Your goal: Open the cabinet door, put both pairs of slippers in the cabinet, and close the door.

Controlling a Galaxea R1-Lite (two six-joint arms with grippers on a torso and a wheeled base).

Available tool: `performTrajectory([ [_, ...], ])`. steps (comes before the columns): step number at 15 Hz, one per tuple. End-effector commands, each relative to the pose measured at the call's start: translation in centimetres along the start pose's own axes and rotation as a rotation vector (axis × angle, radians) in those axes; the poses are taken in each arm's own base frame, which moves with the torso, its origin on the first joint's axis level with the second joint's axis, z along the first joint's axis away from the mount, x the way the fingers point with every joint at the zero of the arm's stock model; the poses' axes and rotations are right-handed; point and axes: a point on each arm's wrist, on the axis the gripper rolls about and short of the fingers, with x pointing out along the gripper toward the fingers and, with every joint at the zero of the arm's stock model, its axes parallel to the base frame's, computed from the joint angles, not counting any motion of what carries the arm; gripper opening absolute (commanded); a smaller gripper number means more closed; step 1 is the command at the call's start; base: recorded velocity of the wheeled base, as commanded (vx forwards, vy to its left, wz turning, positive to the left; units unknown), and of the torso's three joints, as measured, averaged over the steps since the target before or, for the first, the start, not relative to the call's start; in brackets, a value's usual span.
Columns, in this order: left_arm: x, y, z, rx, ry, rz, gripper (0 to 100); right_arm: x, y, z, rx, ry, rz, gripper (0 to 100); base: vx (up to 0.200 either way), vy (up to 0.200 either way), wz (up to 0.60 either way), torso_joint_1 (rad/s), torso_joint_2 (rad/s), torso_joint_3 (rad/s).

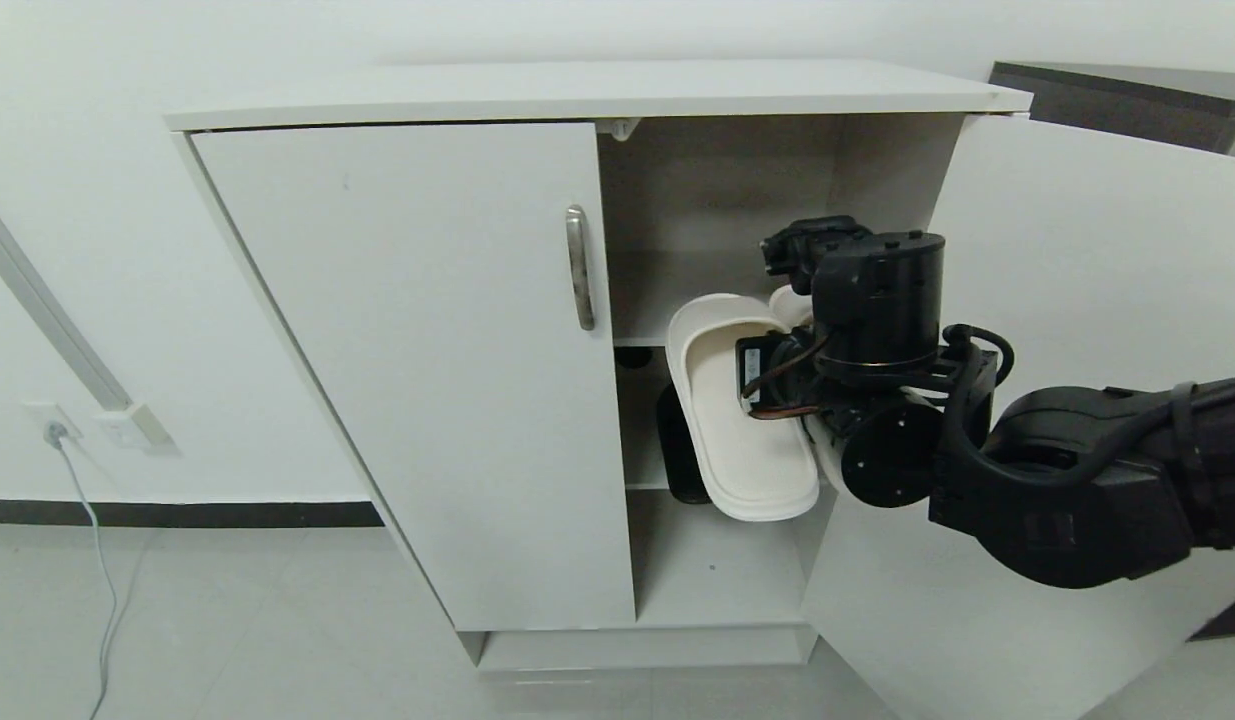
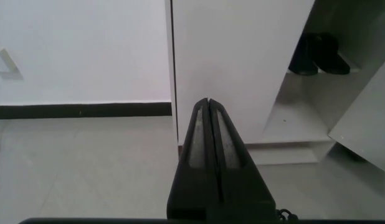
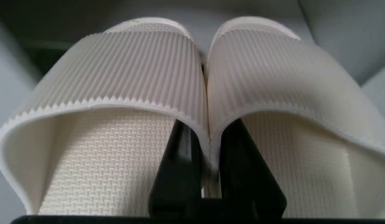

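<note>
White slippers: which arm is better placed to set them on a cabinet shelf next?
Right. The right gripper is shut on the white slippers, at the open side of the cabinet. The left gripper is shut, empty, low over the floor.

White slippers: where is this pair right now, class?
In the head view, the white slippers hang clamped in the right gripper's jaws, at the open right half of the cabinet, just in front of the black slippers inside.

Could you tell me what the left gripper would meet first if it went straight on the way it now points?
Most likely the cabinet's closed door; the left gripper points straight at it, though depth is hard to judge.
</note>
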Motion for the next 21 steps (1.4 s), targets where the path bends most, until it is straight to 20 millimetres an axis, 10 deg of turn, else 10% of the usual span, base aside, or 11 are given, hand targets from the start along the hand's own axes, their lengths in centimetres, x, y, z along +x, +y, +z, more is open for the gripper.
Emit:
performTrajectory([
  [1, 0.0, 0.0, 0.0, 0.002, 0.001, -0.001, 0, -0.1, 0.1, 0.0, 0.000, -0.001, 0.003, 0, 0.200, 0.000, 0.00, 0.002, 0.00, 0.007],
  [21, 0.0, 0.0, 0.0, -0.004, -0.001, 0.001, 0, 7.4, 2.5, 1.9, 0.062, 0.025, -0.077, 0, 0.040, 0.000, 0.00, 0.000, 0.00, 0.000],
])
